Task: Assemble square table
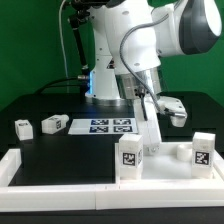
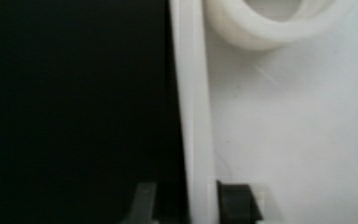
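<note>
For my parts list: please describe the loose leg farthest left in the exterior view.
Find the marker board mid-table. Toward the exterior view's left of it lie two small white legs. The outer leg, farther from the board than its neighbour, is yours.

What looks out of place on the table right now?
Nothing looks damaged. Two small white tagged plastic legs lie loose at the exterior view's left, apart from the large white square plastic slab.

no readable text, only tags
</note>
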Motion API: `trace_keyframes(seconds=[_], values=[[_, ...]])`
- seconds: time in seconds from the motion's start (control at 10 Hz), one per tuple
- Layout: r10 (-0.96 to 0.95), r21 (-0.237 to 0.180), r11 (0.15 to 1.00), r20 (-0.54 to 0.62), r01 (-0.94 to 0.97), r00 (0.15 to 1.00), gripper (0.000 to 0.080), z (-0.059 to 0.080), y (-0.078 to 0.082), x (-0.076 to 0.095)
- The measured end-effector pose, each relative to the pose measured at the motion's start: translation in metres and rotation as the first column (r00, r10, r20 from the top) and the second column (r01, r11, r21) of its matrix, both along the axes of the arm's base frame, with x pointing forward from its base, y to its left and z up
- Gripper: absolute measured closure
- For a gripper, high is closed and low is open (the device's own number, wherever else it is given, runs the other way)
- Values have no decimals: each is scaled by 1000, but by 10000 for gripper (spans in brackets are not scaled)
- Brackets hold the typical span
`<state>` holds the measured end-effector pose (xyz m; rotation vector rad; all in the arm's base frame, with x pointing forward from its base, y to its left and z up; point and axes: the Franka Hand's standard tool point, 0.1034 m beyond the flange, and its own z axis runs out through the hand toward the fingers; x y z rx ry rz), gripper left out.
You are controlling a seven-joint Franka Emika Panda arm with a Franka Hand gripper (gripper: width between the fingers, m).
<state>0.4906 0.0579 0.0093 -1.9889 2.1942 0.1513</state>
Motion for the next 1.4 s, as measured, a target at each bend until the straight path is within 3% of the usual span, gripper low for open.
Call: trace_keyframes(seconds=[0.7, 0.9, 1.0, 1.1, 1.4], values=[[58, -8, 998, 17, -58, 998, 735, 1, -4, -1], [178, -46, 983, 62, -176, 982, 738, 8, -42, -11], [281, -102, 957, 97, -271, 955, 739, 7, -69, -16], [307, -133, 947, 112, -292, 945, 739, 5, -91, -18], [482, -172, 870, 103, -461, 870, 739, 3, -97, -19]])
